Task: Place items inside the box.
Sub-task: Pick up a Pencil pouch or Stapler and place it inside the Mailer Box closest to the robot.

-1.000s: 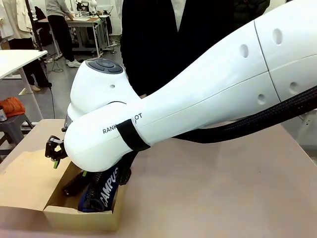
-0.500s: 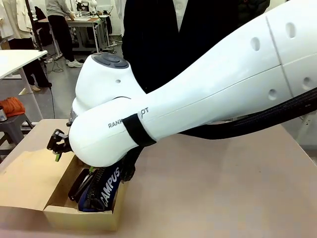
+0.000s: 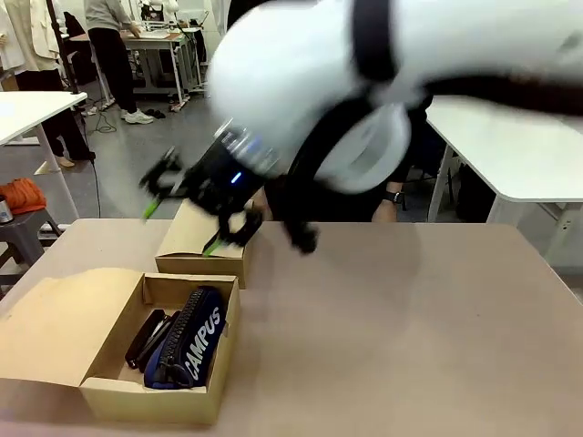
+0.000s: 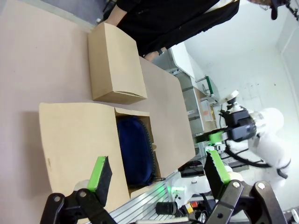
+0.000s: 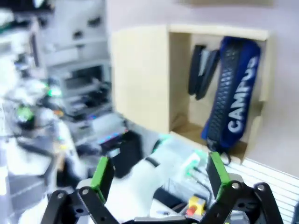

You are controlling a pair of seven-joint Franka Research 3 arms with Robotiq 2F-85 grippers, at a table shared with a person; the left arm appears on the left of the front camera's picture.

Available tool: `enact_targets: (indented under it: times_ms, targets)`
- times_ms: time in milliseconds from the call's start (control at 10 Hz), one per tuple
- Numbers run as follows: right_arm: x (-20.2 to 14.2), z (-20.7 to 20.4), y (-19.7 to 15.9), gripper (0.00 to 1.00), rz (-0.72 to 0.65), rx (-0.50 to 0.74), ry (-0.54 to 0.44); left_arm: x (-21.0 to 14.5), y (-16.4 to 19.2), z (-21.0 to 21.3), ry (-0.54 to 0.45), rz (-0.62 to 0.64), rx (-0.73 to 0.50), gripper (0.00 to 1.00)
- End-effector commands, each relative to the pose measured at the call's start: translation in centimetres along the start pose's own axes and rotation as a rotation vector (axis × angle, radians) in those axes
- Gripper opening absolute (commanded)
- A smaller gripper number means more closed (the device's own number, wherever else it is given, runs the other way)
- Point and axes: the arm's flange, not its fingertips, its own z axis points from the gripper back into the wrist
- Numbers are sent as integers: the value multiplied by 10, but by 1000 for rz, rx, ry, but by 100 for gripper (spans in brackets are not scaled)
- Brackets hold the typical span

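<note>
- While blurred by motion in the front view, right gripper raised above the table, fingers spread apart and grasping nothing, hanging over a closed cardboard box at about 11 o'clock of the table.
- Below it, at roughly 8 o'clock, open box with its flap laid out toward 9 o'clock.
- Inside, navy pencil case printed "CAMPUS", lying against the box's 3 o'clock wall; just beside it, at its 9 o'clock, one black stapler, lying on its side.
- Seen from the right wrist, green pads well apart, same box underneath with case and stapler.
- Left gripper open too, pads wide, nothing between them, looking down on both boxes.
- Person in dark clothing at the far edge, 12 o'clock.
</note>
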Motion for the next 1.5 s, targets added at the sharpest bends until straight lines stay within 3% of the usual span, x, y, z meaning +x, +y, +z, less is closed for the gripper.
enact_targets:
  times_ms: [0, 300, 600, 700, 900, 1100, 1200, 1300, 1400]
  targets:
    - [-11, 121, -122, 100, -66, 123, 22, 0, -1, 0, -11, -15, -19, 100]
    - [-19, 187, -195, 100, -82, 297, 20, 0, -1, 0, -11, -15, -19, 100]
    - [-60, 249, -290, 100, -30, 565, 30, 0, -1, 0, -11, -15, -19, 100]
    - [-72, 255, -326, 100, -110, 568, -47, 0, -1, 0, -11, -15, -19, 100]
    - [-100, 239, -400, 100, -161, 619, -31, 0, -1, 0, -11, -15, -19, 100]
    - [-136, 187, -467, 100, -201, 602, 82, 0, -1, 0, -11, -15, -19, 100]
    - [-149, 166, -482, 100, -239, 592, 55, 0, -1, 0, -11, -15, -19, 100]
    - [-150, 147, -482, 100, -279, 530, 45, 0, -1, 0, -11, -15, -19, 100]
    - [-38, 287, -461, 100, -249, 608, 62, 0, -1, 0, -11, -15, -19, 100]
